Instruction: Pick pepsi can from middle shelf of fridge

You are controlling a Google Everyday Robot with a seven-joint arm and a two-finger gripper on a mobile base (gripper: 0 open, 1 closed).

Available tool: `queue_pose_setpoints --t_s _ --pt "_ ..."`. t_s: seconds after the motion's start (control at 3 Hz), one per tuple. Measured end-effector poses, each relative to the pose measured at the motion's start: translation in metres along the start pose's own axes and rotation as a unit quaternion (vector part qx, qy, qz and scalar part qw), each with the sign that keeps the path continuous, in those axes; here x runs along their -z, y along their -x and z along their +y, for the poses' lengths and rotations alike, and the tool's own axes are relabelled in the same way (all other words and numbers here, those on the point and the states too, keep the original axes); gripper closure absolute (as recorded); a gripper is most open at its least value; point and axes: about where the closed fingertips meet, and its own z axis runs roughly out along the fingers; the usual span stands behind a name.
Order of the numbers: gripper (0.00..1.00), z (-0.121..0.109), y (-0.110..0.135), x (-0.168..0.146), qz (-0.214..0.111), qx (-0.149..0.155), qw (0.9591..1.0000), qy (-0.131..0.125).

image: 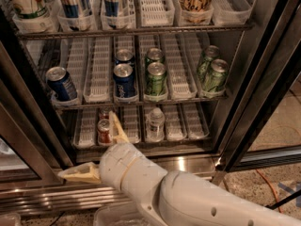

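- Inspecting the claw first: you have the pale two-finger gripper (87, 145) low in front of the large black-framed glass-door fridge (263, 79), level with the bottom shelf and just above the ribbed stainless-steel base (188, 164). Its fingers (116, 126) are spread wide apart, one pointing up and the other out to the left, and they hold nothing.
- Note the small dark blue pepsi can (124, 82): it stands upright at the front of a centre lane on the dark wire middle shelf (188, 98), well above the gripper. A second blue can (124, 58) sits directly behind it, and a third blue can (61, 84) leans in a lane well to the left.
- Observe that the white slotted plastic lane trays (99, 69) are one can wide, evidently to keep the cans in file. That leaves you little room at the sides.
- Mind the green aluminium can (156, 79) in the next lane to the right, just beside the pepsi can.
- Judgement: approach stage only. You need the spread claw brought to the red can on the bottom shelf before any grasp.
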Motion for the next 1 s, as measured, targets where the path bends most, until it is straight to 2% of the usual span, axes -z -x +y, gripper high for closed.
queue_pose_setpoints --t_s 0.33,0.67,1.0 --pt "0.00 0.010 0.007 -0.020 -0.020 -0.014 0.9995 -0.020" --pt "0.00 0.000 0.005 -0.046 -0.045 -0.062 0.9946 -0.070" --pt "0.00 -0.016 -0.003 -0.045 -0.033 -0.061 0.9922 -0.103"
